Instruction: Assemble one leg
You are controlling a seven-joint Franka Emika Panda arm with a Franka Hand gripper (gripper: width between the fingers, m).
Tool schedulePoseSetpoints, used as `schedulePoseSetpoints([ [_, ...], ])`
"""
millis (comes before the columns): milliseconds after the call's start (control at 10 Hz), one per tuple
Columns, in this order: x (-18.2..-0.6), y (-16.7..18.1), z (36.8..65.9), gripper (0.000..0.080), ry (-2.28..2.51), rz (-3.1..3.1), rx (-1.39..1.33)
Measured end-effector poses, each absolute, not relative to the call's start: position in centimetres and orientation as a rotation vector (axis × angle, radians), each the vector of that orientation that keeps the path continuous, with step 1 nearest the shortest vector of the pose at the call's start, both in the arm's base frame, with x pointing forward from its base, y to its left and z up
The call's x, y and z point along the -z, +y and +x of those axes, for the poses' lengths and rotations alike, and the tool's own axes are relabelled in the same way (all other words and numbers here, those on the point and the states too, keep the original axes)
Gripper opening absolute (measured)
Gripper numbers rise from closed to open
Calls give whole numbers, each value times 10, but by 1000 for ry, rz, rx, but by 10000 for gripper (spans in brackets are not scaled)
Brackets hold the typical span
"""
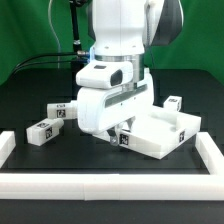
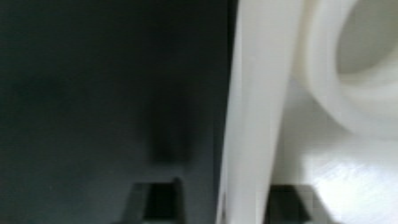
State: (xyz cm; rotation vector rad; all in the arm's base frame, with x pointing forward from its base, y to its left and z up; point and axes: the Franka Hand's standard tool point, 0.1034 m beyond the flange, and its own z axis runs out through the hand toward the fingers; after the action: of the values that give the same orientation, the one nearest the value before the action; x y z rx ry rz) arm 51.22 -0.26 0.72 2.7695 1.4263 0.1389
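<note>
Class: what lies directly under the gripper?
An edge of the white panel and the black table lie beneath the gripper. In the exterior view that spot is visible under the fingers.

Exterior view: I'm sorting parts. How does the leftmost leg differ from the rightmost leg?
The leftmost leg lies in the open on the table; the rightmost leg sits behind the white panel. The leftmost leg shows its long side; the rightmost leg looks shorter. Both are white, tagged blocks.
</note>
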Motion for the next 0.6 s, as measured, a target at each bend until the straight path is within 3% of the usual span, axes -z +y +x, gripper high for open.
schedulePoseSetpoints([
  [100,-7,-2,512,53,1426,2770,-139],
  [300,-8,-3,513,53,1423,2773,-135],
  [600,-55,-15,521,53,1097,2950,-26],
])
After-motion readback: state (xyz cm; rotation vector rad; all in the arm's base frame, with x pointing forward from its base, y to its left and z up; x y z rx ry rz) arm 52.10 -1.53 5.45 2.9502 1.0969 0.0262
